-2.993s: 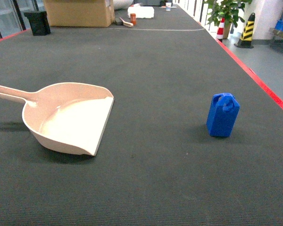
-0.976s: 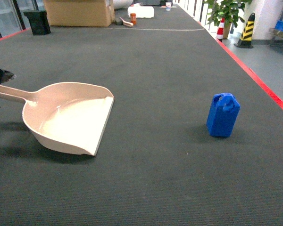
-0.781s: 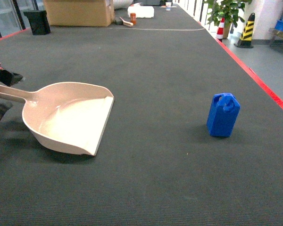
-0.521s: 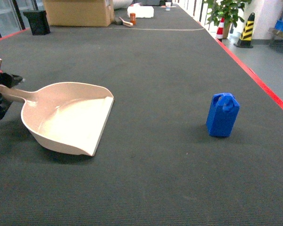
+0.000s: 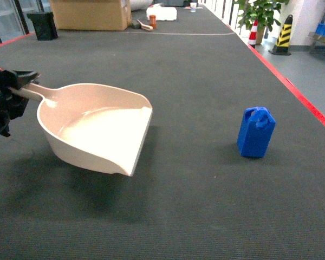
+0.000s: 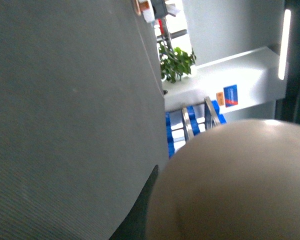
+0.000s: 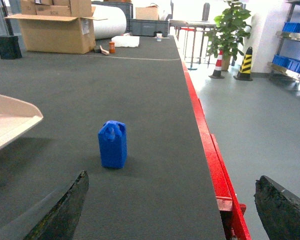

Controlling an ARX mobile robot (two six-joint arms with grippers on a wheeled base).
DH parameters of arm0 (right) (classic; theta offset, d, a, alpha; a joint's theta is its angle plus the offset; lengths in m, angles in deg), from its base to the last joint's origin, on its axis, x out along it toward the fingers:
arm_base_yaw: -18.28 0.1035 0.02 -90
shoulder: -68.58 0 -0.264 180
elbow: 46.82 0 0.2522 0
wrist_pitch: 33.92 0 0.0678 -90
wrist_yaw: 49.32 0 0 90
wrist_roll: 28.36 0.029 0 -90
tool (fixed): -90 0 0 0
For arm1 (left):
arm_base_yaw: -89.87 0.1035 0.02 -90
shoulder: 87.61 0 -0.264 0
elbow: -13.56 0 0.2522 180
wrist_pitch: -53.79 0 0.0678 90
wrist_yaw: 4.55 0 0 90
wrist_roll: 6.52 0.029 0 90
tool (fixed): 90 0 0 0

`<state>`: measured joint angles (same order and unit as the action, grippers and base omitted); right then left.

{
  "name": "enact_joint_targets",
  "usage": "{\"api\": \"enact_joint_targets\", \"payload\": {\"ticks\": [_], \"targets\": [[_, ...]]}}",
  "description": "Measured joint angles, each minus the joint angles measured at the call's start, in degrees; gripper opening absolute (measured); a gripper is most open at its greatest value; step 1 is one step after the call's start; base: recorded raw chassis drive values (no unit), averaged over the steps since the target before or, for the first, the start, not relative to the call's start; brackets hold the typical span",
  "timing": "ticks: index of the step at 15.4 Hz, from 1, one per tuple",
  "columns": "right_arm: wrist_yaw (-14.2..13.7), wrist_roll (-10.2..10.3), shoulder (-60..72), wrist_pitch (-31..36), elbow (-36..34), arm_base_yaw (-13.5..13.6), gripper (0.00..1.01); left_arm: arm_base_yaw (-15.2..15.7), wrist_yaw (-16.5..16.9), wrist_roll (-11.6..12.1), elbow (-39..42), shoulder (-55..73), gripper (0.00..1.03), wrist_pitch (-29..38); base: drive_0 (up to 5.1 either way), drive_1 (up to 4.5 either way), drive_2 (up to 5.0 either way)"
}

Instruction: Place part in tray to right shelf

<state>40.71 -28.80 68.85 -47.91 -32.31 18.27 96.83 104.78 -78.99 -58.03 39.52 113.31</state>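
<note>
The beige-pink tray [image 5: 97,127] hangs tilted above the dark mat, its lip toward the right. My left gripper [image 5: 17,90] is shut on the tray's handle at the far left of the head view. In the left wrist view the tray's shell [image 6: 230,185] fills the lower right and hides the fingers. The small blue part [image 5: 255,132] stands upright on the mat to the right, apart from the tray. In the right wrist view the part [image 7: 113,144] stands ahead and to the left of my open, empty right gripper [image 7: 172,210]. The right shelf [image 5: 320,37] with blue crates stands far right.
The mat's red edge [image 5: 292,89] runs along the right, with grey floor beyond. At the far end stand a cardboard box [image 5: 91,14], a black bin [image 5: 42,25] and a white container [image 5: 162,13]. A plant [image 5: 260,13] and striped cones [image 5: 284,35] stand by the shelf.
My left gripper came in from the left, closed on the tray's handle, and lifted the tray up and to the right. The part has not moved.
</note>
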Motion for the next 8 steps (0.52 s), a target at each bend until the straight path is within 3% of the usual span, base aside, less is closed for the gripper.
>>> {"api": "enact_joint_targets", "payload": {"ticks": [4, 8], "targets": [[0.00, 0.00, 0.00, -0.04, 0.00, 0.00, 0.98, -8.66, 0.24, -5.03, 3.67, -10.12, 0.12, 0.28, 0.0, 0.00, 0.0], [0.00, 0.00, 0.00, -0.02, 0.00, 0.00, 0.98, -15.52, -0.44, -7.63, 4.00, -11.96, 0.12, 0.11, 0.0, 0.00, 0.0]]}}
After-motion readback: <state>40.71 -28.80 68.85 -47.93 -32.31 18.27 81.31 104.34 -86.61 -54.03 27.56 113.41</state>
